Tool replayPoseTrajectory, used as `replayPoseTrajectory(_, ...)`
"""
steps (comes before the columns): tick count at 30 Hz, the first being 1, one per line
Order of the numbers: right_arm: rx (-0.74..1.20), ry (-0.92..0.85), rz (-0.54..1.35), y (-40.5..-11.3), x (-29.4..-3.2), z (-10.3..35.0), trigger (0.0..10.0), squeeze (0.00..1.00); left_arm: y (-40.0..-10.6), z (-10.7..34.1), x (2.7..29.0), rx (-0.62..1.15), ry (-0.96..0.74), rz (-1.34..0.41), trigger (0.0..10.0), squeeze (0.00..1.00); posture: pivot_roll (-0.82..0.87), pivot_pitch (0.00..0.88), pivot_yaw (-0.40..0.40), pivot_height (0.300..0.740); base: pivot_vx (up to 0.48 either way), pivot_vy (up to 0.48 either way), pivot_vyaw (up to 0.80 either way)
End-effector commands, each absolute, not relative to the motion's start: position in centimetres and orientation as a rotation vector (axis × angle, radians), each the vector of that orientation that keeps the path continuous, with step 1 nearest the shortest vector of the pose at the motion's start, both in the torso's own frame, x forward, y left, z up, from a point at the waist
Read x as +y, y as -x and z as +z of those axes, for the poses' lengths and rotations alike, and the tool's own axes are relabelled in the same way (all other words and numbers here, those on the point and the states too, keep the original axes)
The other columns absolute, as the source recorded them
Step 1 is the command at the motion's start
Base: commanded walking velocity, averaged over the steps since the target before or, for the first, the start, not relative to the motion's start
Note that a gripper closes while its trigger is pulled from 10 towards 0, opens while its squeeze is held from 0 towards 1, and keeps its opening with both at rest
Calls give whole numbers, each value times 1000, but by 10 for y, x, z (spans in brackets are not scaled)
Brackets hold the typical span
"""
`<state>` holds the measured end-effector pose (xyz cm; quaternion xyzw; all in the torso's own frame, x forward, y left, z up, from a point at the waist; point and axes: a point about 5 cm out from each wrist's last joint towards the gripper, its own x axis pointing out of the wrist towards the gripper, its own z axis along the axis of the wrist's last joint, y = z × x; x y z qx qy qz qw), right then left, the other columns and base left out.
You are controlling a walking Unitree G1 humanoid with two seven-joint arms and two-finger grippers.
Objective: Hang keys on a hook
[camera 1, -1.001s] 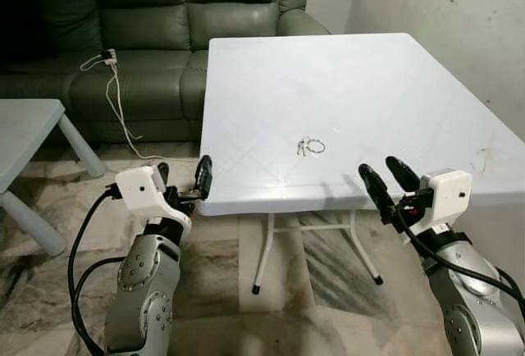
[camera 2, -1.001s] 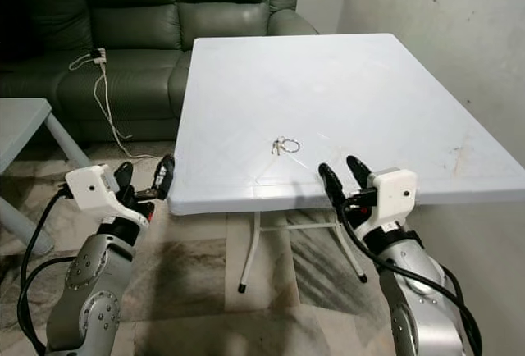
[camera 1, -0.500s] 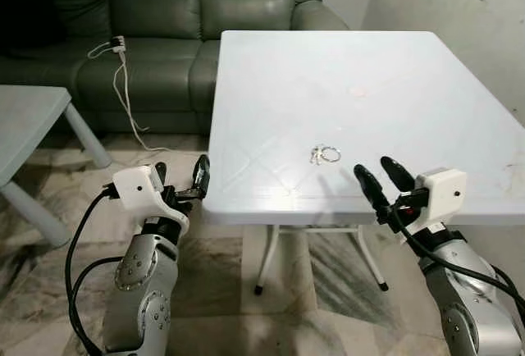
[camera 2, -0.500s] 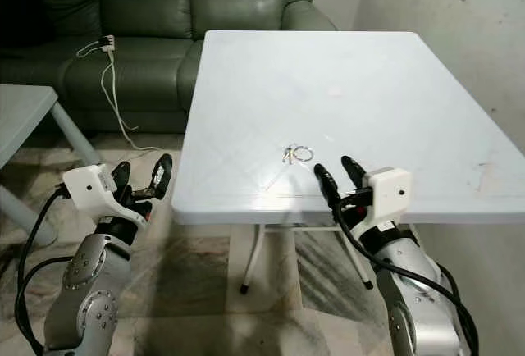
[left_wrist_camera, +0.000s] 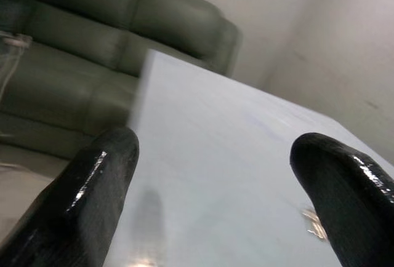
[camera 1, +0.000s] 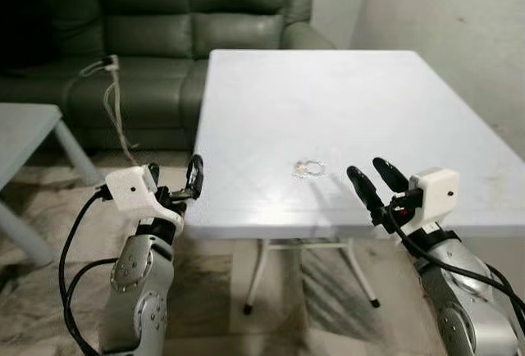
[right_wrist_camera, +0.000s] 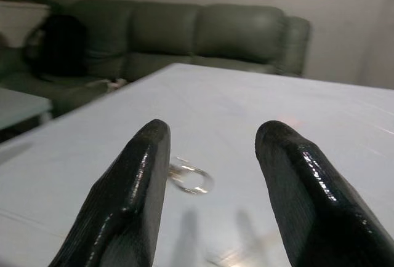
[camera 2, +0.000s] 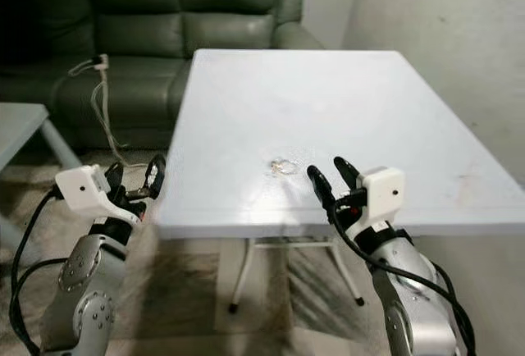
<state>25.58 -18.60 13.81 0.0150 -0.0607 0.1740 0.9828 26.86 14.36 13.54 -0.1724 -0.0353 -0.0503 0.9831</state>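
On the white worktop [camera 1: 353, 102], near its front edge:
Keys: the keys [camera 1: 309, 168] lie flat, a small metal ring with a key or two attached; blur hides the count; they rest between my two hands and closer to the right one.
Handling, my judgement: light, hard and stiff, not fragile; thin and low against a smooth surface, so likely to skid or slip from the pads; the parts are loose and will swing once lifted.
Where to take hold, my judgement: pinch across the ring [right_wrist_camera: 192, 179], where there is a raised edge, and leave the ring's opening free for the hook; a grip on a flat key blade looks less secure.
Right hand: the right hand [camera 1: 376, 183] hovers at the front edge, just short of the keys, its fingers spread and holding nothing; the ring sits in line between them in the right wrist view.
Left hand: the left hand [camera 1: 175, 182] is beside the worktop's front left corner, fingers apart and holding nothing.
Surface: smooth, glossy plastic with a bright glare patch; folding legs below.
Room: a dark green sofa [camera 1: 164, 20] behind, a white cable [camera 1: 112, 102] draped on it; a low grey table [camera 1: 25, 126] to the left; marbled floor; a scuffed pale wall [camera 1: 459, 20] to the right.
Hook: I cannot locate one from here.
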Motion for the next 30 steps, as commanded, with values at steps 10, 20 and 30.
replayPoseTrajectory(10,-139,-29,371,-258,-182,144,10000,0,-268,138,148,-81,354,-83,10000,0,-2,10,-57,740,263,0,0)
replayPoseTrajectory(20,-134,7,391,-257,-180,144,10000,0,-267,137,147,-77,359,-81,10000,0,0,14,-62,740,261,0,0)
replayPoseTrajectory(30,-132,11,393,-258,-179,144,10000,0,-267,137,147,-77,360,-78,10000,0,1,18,-63,740,262,0,750)
